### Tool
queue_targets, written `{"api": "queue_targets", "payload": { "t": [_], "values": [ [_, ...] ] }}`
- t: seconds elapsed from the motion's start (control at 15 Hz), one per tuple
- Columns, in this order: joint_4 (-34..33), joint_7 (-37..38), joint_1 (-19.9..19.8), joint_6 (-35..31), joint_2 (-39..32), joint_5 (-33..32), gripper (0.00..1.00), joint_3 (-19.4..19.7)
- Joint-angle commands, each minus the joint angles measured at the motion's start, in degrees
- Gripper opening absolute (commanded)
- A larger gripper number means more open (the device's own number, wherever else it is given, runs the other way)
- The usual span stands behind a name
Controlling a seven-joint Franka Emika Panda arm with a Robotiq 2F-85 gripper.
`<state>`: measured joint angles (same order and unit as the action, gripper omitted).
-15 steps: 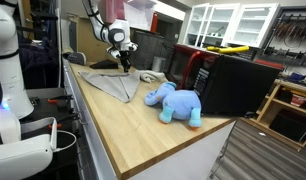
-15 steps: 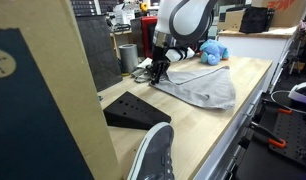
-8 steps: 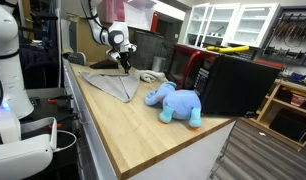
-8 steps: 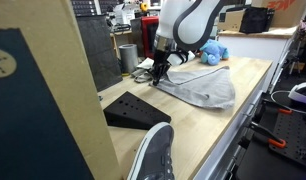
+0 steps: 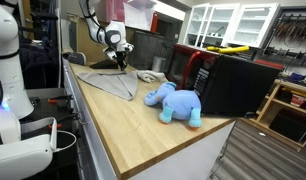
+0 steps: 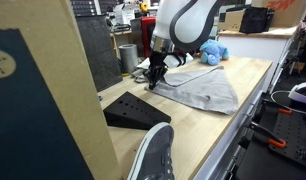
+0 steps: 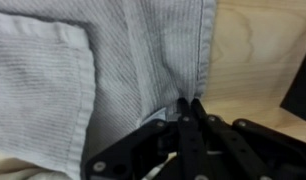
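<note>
Where the gripper (image 7: 189, 103) enters the wrist view from the bottom edge, you see its two fingers pressed together on the hemmed edge of the grey cloth (image 7: 93, 70); the jaws are clenched on that hem, with a small fold of fabric pinched between the tips. To the right of the hem, bare wood of the table (image 7: 258, 50) shows.

In both exterior views the cloth lies spread on the table, and the gripper stands over one corner of it; in an exterior view the cloth (image 5: 113, 86) occupies the far left part of the tabletop (image 5: 143, 135), with the gripper (image 5: 120, 63) at its far edge. A blue plush elephant (image 5: 175, 103) lies to the right of the cloth, just beside it; a black microwave (image 5: 238, 85) stands right of the elephant.

In an exterior view the gripper (image 6: 153, 79) is at the left corner of the cloth (image 6: 198, 90); a black wedge (image 6: 133, 108) rests on the table near that corner, apart from the fabric.
</note>
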<state>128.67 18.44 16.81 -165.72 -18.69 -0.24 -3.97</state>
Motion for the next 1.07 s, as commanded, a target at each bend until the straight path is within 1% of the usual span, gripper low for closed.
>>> {"api": "queue_targets", "payload": {
  "t": [0.0,0.13,0.33,0.47,0.53,0.6,0.67,0.73,0.8,0.93,1.0],
  "values": [
    [0.09,-0.49,-1.08,2.44,1.47,6.5,0.02,-5.49],
    [-0.44,-1.2,-1.88,3.57,1.96,10.5,0.02,-8.36],
    [-1.13,-4.24,-4.66,6.93,3.64,17.96,0.02,-13.23],
    [-1.6,-7.06,-6.11,10.54,4.8,22.41,0.02,-15.32],
    [-1.92,-9.48,-7.21,13.38,5.64,25.26,0.03,-16.48],
    [-2.2,-12.02,-8.09,16.55,6.58,27.97,0.31,-17.18],
    [-2.48,-14.38,-8.69,19.92,7.59,30.23,0.33,-17.27],
    [-2.81,-17.19,-9.43,24.15,8.64,32.21,0.39,-17.03],
    [-2.93,-19.64,-9.85,28.31,9.89,33.54,0.47,-16.35],
    [-3.4,-23.93,-10.51,36.42,12.11,35.54,0.61,-14.44],
    [-3.61,-24.41,-10.48,38.79,12.87,35.35,0.7,-13.12]
  ]
}}
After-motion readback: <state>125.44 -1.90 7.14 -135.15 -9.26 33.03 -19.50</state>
